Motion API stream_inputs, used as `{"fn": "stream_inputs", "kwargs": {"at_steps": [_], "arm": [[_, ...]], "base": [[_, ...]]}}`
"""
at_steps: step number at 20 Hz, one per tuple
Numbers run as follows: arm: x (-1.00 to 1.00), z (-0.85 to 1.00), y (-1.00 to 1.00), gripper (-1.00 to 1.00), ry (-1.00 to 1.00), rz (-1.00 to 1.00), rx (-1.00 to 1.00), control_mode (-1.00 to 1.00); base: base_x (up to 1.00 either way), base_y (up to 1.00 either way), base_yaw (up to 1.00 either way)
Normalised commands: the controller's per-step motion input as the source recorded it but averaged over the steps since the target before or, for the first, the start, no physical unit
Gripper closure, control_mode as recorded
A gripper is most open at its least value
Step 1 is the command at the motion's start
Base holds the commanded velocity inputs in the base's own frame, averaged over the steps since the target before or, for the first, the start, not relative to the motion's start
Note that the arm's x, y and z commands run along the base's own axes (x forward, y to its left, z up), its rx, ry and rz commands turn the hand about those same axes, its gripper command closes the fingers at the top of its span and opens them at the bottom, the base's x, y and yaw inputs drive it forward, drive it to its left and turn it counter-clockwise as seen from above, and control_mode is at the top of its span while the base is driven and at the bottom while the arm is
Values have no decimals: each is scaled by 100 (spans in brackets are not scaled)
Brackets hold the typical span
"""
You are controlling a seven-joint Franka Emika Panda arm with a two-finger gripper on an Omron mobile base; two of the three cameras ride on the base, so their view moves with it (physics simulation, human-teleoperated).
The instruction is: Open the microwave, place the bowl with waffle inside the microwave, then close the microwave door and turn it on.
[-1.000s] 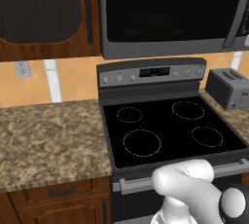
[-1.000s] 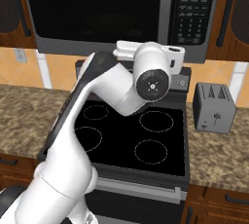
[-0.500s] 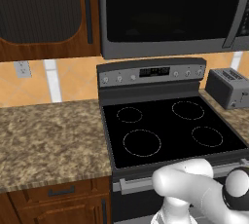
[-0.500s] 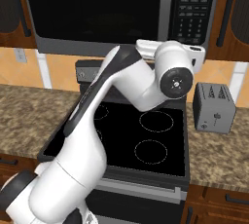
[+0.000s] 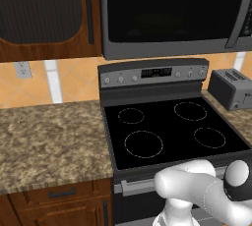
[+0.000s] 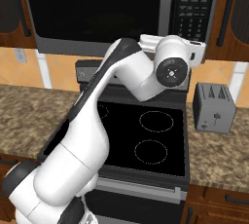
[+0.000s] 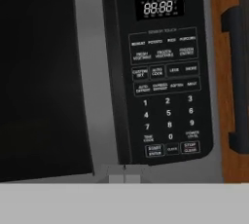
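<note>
Facing the microwave mounted above the stove, the gripper, jaws pressed together, should probably press the start button on the microwave's control panel.

The microwave hangs above the stove; the toaster sits on the surface right of the stove, a cabinet left of the microwave
</note>
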Motion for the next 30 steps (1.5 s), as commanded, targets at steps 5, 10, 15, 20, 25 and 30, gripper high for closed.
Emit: {"fn": "stream_inputs", "kwargs": {"at_steps": [5,10,15,20,25,30], "arm": [[13,-7,-23,100,0,1,0,-100],[6,-11,-10,100,0,0,0,-100],[21,-17,-3,100,0,0,0,-100],[27,-10,-10,100,0,1,0,-100],[28,-4,-8,100,0,1,0,-100],[27,-5,-5,100,0,2,0,-100]], "base": [[0,0,0],[0,0,0],[0,0,0],[0,0,0],[0,0,0],[0,0,0]]}}
